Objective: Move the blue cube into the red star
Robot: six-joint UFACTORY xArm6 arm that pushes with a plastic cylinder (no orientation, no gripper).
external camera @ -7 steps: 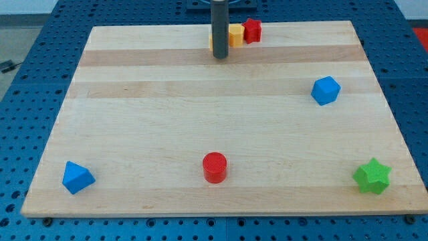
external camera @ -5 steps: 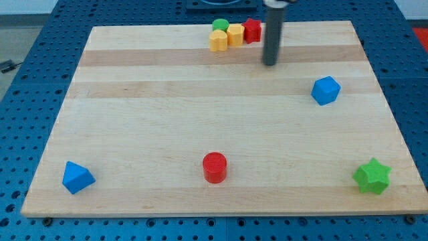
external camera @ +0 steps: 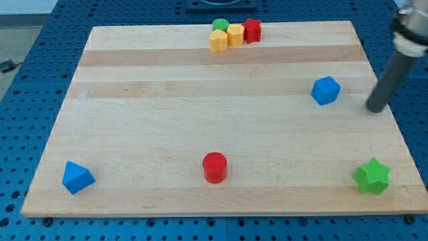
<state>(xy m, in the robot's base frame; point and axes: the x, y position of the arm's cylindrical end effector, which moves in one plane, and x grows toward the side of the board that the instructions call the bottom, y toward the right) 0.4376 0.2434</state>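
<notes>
The blue cube (external camera: 326, 90) sits on the wooden board (external camera: 167, 114) at the view's right. The red star (external camera: 252, 30) stands at the view's top, at the right end of a small cluster of blocks. My tip (external camera: 376, 109) is at the board's right edge, right of the blue cube and slightly below it, with a gap between them. The rod leans up toward the view's top right corner.
Two yellow blocks (external camera: 227, 36) and a green block (external camera: 219, 25) crowd against the red star's left side. A red cylinder (external camera: 215, 167) stands at bottom centre, a blue triangular block (external camera: 77, 177) at bottom left, a green star (external camera: 372, 176) at bottom right.
My tip has swept from the top centre, by the block cluster, rightward and down to the right of the blue cube. No block has moved.
</notes>
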